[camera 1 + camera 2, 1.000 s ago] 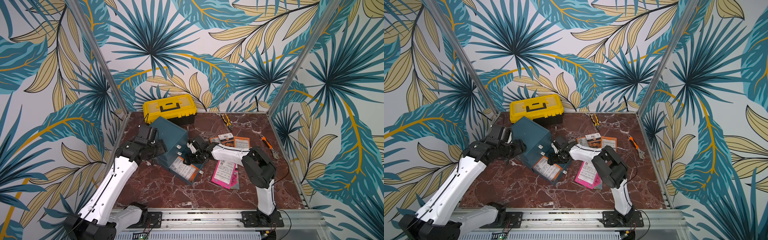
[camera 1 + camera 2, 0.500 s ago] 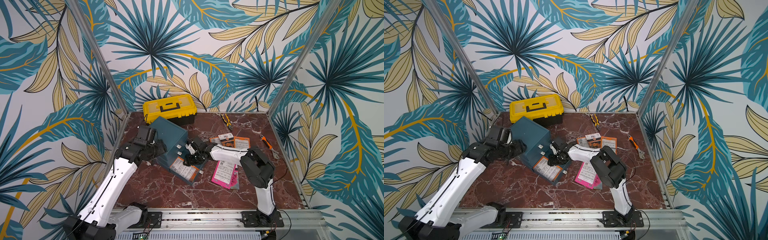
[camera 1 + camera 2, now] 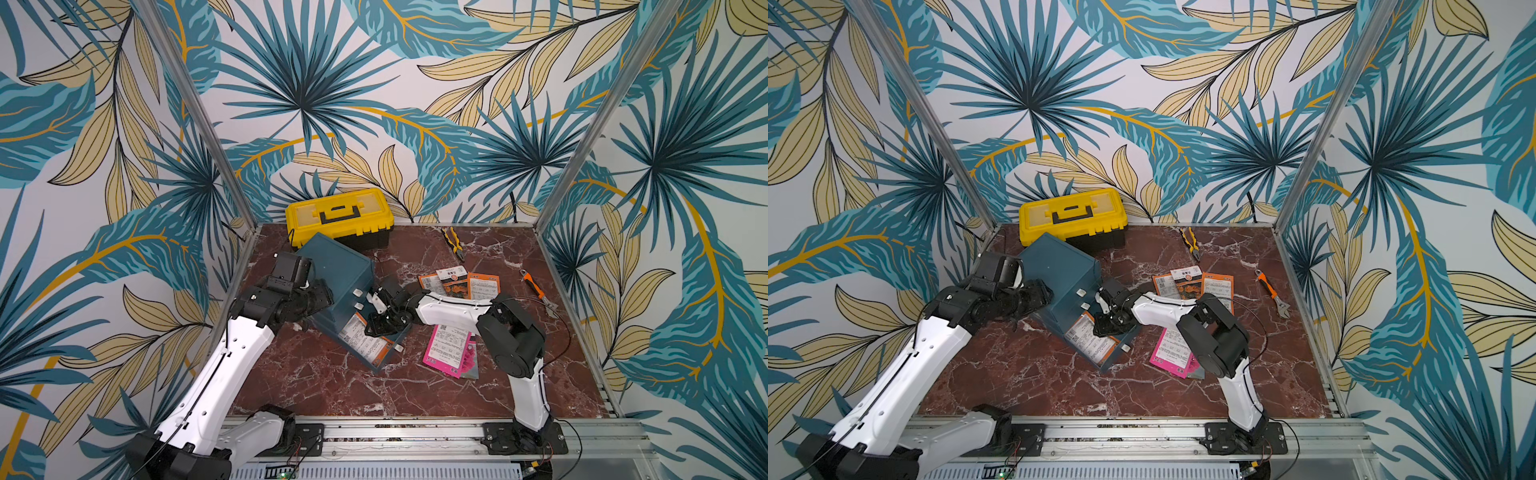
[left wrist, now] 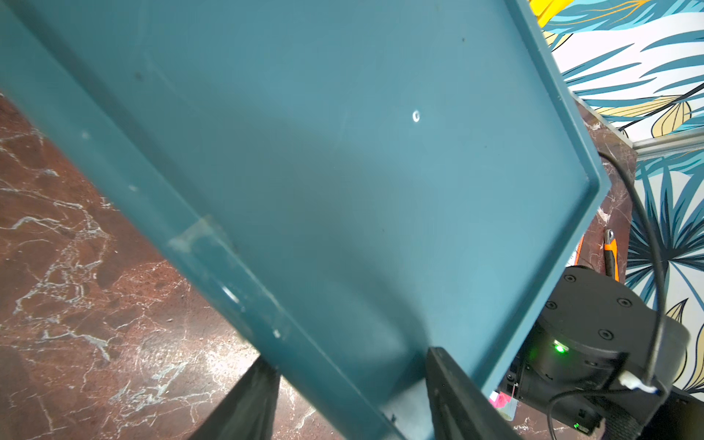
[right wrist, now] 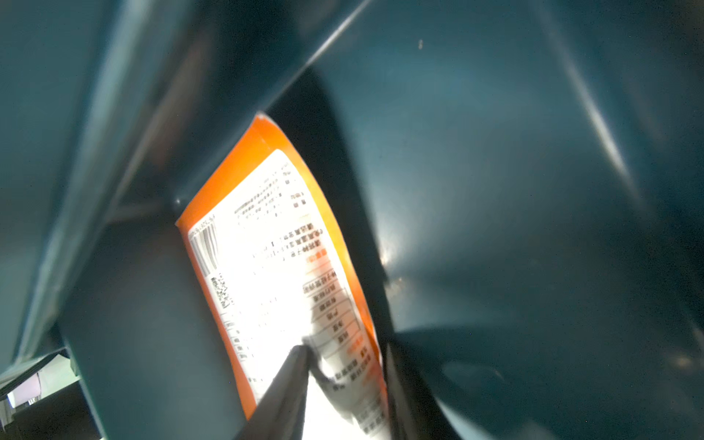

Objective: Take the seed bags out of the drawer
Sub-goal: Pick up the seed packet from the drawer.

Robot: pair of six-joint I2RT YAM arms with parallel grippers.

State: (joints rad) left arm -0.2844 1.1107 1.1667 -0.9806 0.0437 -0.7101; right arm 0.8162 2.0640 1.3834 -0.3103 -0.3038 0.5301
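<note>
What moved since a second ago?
The right gripper dipped slightly lower into the open drawer, its jaws narrowing around the orange seed bag; a firm hold isn't clear. The left gripper stayed clamped on the teal cabinet; the pink seed bag on the table didn't move.

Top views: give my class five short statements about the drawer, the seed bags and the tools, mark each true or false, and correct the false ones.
1. An orange seed bag lies in the open drawer, label side up. True.
2. The yellow toolbox stands open. False: its lid is shut.
3. The magenta seed bag is in the drawer. False: it lies on the table beside it.
4. The right hand reaches into the drawer. True.
5. The left hand grips the wrench. False: it clamps the teal cabinet; the wrench lies apart, untouched.
</note>
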